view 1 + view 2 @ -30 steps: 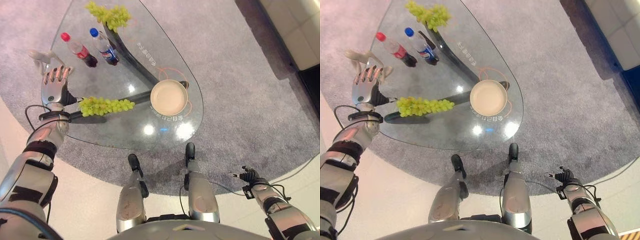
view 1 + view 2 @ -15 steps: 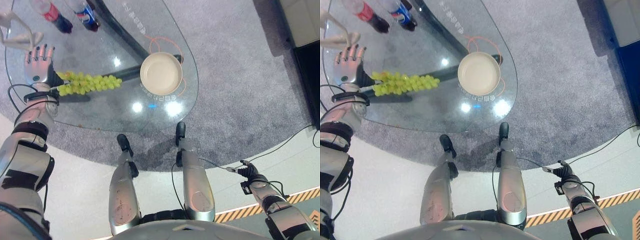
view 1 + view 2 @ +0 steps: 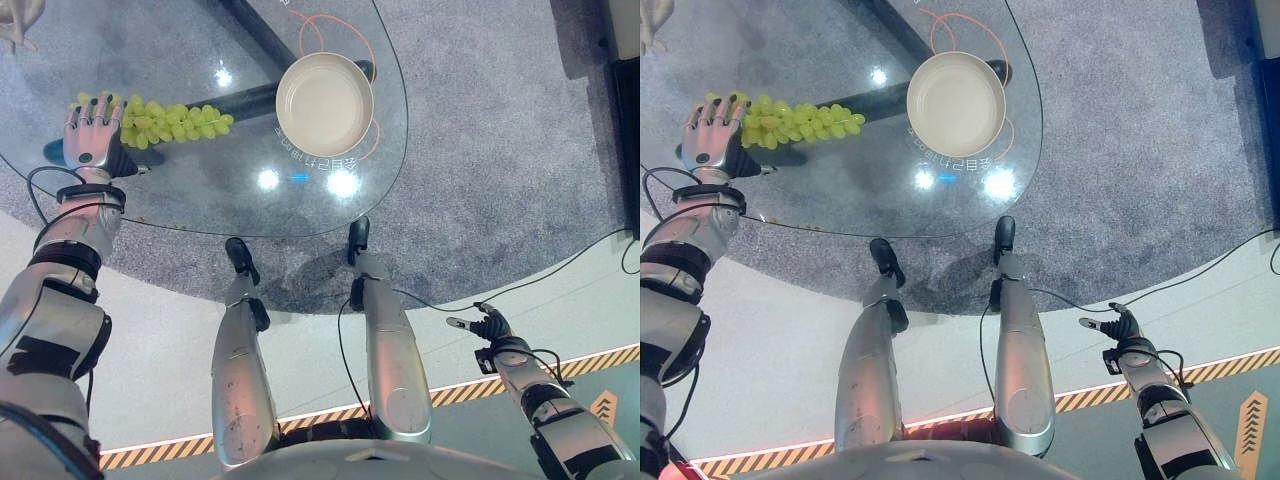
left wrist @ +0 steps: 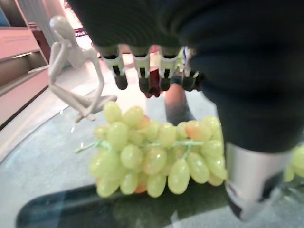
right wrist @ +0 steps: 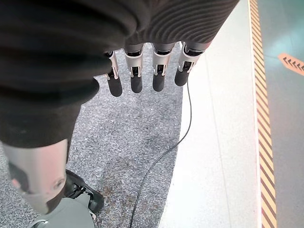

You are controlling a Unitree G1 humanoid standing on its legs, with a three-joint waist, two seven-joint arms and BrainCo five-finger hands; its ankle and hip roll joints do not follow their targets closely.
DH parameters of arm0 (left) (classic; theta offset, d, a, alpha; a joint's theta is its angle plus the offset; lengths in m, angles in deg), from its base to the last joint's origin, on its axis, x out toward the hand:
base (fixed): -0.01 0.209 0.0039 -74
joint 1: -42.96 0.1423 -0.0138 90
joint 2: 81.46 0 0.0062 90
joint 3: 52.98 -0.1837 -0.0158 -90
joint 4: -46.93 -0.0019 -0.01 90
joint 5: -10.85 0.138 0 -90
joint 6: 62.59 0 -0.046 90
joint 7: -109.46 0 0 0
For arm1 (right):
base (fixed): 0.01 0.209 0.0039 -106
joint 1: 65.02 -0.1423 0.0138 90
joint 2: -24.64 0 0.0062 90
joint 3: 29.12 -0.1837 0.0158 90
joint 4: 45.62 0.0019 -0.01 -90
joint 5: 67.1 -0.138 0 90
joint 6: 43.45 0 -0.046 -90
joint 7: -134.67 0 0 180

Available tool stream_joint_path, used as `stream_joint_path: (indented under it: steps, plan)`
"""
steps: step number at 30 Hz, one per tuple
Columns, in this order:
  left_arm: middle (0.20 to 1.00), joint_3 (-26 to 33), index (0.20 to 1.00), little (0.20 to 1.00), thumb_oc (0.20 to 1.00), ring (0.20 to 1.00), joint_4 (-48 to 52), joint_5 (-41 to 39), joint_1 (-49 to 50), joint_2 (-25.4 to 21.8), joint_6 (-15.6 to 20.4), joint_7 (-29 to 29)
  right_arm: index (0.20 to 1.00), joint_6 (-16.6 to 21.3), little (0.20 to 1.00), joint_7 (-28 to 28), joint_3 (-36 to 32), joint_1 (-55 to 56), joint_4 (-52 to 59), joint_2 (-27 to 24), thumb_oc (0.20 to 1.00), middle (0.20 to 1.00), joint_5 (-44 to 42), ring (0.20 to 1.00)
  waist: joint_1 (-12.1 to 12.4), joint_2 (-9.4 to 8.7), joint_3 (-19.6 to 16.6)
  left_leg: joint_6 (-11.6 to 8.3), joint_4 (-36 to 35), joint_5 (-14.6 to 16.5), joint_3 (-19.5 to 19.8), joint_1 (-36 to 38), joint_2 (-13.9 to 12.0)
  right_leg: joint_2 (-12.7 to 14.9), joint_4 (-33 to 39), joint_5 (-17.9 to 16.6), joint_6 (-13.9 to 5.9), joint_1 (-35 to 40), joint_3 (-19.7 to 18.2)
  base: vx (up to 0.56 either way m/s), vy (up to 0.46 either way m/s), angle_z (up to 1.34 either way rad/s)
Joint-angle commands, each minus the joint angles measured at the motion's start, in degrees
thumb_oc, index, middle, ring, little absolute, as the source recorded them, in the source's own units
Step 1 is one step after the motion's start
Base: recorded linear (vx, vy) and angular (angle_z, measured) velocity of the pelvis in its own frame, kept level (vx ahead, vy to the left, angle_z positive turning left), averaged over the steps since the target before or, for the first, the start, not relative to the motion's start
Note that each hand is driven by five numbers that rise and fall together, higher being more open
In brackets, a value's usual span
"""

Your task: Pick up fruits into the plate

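Note:
A bunch of green grapes (image 3: 170, 118) lies on the glass table (image 3: 200, 205), left of the empty cream plate (image 3: 324, 104). My left hand (image 3: 90, 142) is open, its straight fingers (image 4: 141, 75) held over the bunch's left end; the left wrist view shows the grapes (image 4: 156, 154) just past the fingertips, with nothing grasped. My right hand (image 3: 490, 328) hangs open low at my right side over the floor, and its straight fingers (image 5: 142, 76) hold nothing.
A white figurine (image 3: 14, 22) stands at the table's far left corner, close behind the grapes (image 4: 76, 80). A dark table leg (image 3: 250, 98) runs under the glass. Grey carpet (image 3: 480, 150) surrounds the table, and a yellow-and-black stripe (image 3: 470, 390) crosses the floor near me.
The camera has tipped down, so the bottles and the far grape bunch have left the view. My left hand has come from beside the near bunch to over its left end.

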State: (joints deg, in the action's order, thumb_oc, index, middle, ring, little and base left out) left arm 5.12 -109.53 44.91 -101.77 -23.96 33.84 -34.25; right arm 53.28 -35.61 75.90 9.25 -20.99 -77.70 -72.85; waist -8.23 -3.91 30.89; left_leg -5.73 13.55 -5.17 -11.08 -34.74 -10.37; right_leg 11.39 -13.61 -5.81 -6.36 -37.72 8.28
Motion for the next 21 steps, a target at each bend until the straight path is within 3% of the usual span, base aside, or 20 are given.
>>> stream_joint_path:
  steps: [1, 6, 14, 18, 19, 20, 21]
  plan:
    - [1.0, -0.1, 1.0, 1.0, 1.0, 1.0, -0.7, 3.2, -2.5, -5.8, -0.3, 4.3, 1.0, 0.4, 1.0, 1.2, 2.2, 2.8, 1.1, -3.1, 1.0, 1.0, -2.7, 1.0, -0.3, -1.96, -1.1, 1.55, 9.3, 8.1, -1.5, -5.2, 4.2, -4.5, -4.5, 4.1, 1.73, -2.6, 0.9, 0.0, 0.0, 0.0]
    - [1.0, -0.4, 1.0, 1.0, 1.0, 1.0, -0.5, 7.4, -4.5, -6.3, -2.5, 8.8, 1.0, 0.6, 1.0, 1.0, 2.5, 3.2, 1.6, -3.0, 1.0, 1.0, -2.5, 1.0, -0.8, -2.05, -1.1, 1.53, 10.9, 8.5, -1.4, -7.1, 4.1, -4.4, -5.1, 3.9, 1.84, -4.3, 0.7, 0.02, 0.01, -0.01]
    - [1.0, -1.1, 1.0, 1.0, 1.0, 1.0, -3.8, 7.5, -6.9, -5.8, -7.8, 10.2, 1.0, 1.0, 1.0, 1.8, 3.0, 3.8, 2.2, -3.2, 1.0, 1.0, -2.3, 1.0, -2.0, -1.59, -1.1, 1.35, 10.9, 8.2, -1.9, -8.4, 4.0, -4.2, -5.1, 3.3, 1.72, -6.1, 0.0, 0.0, 0.024, -0.01]
    - [1.0, -1.5, 1.0, 1.0, 1.0, 1.0, -4.3, 8.1, -6.9, -5.7, -7.6, 8.3, 1.0, 2.0, 1.0, 3.6, 3.1, 4.2, 2.8, -4.2, 1.0, 1.0, -2.0, 1.0, -2.6, -1.4, -1.1, 1.27, 10.7, 8.0, -2.1, -9.1, 3.9, -4.4, -5.0, 3.2, 1.81, -6.9, -0.3, 0.02, 0.051, -0.02]
    - [1.0, -1.9, 1.0, 1.0, 1.0, 1.0, -4.6, 7.9, -6.9, -5.8, -6.9, 6.7, 1.0, 2.1, 1.0, 4.2, 3.0, 4.5, 2.9, -4.6, 1.0, 1.0, -2.4, 1.0, -2.4, -1.11, -1.1, 0.69, 11.4, 9.9, -1.6, -8.5, 3.7, -4.8, -5.7, 5.0, 1.37, -6.3, -0.5, 0.06, 0.048, -0.02]
    - [1.0, -2.3, 1.0, 1.0, 1.0, 1.0, -4.8, 7.7, -7.2, -5.8, -6.5, 5.5, 1.0, 2.1, 1.0, 4.5, 2.8, 4.4, 3.0, -5.0, 1.0, 1.0, -2.6, 1.0, -2.6, -1.04, -1.1, 0.66, 11.5, 9.9, -1.6, -8.8, 3.7, -4.8, -5.8, 5.0, 1.39, -6.6, -0.6, -0.01, 0.037, -0.03]
    - [1.0, -2.5, 1.0, 1.0, 1.0, 1.0, -4.9, 7.5, -7.7, -6.0, -6.2, 4.8, 1.0, 2.1, 1.0, 4.8, 2.6, 4.1, 3.0, -5.2, 1.0, 1.0, -2.8, 1.0, -2.8, -1.22, -1.1, 1.19, 11.0, 7.9, -2.3, -9.9, 3.9, -4.6, -5.2, 3.2, 1.89, -7.7, -0.4, -0.07, 0.02, -0.02]
